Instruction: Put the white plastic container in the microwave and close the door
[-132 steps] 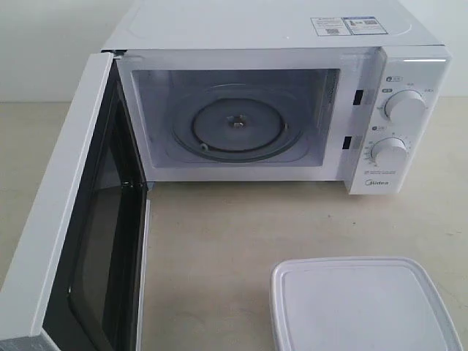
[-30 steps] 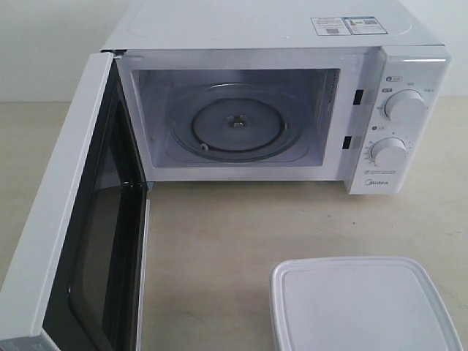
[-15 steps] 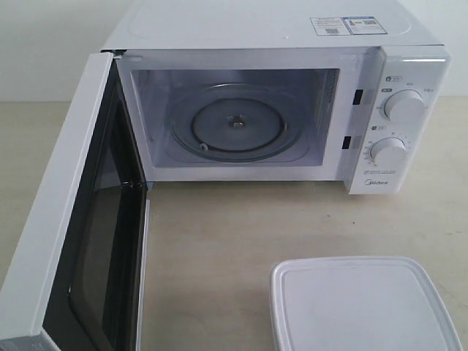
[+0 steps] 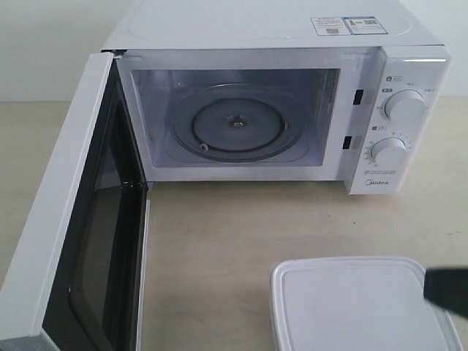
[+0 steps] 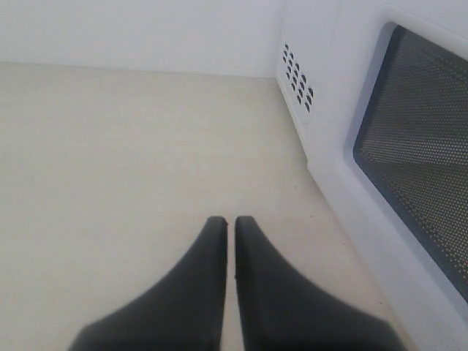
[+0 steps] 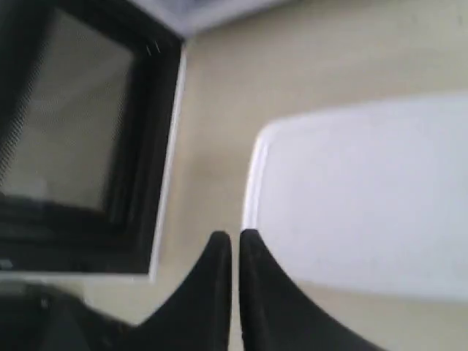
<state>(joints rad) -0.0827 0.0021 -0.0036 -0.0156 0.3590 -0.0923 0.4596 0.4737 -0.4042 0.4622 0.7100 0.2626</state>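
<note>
The white plastic container (image 4: 362,303) sits lidded on the table in front of the microwave (image 4: 263,110), at the lower right of the exterior view. The door (image 4: 66,219) stands swung wide open on the left, its dark window facing inward. Inside, the glass turntable (image 4: 238,121) is bare. My right gripper (image 4: 439,291) comes in from the right edge over the container's right side; in the right wrist view it (image 6: 235,235) is shut and empty, beside the container (image 6: 365,197). My left gripper (image 5: 225,221) is shut and empty above the table, outside the door (image 5: 417,139).
The beige table (image 4: 241,227) stretches between microwave and container. Two round dials (image 4: 404,106) sit on the microwave's right panel. A pale wall stands behind. The microwave's vented side (image 5: 297,73) shows in the left wrist view.
My right gripper has come into the exterior view from the right edge, over the container. Microwave, door and container have not moved.
</note>
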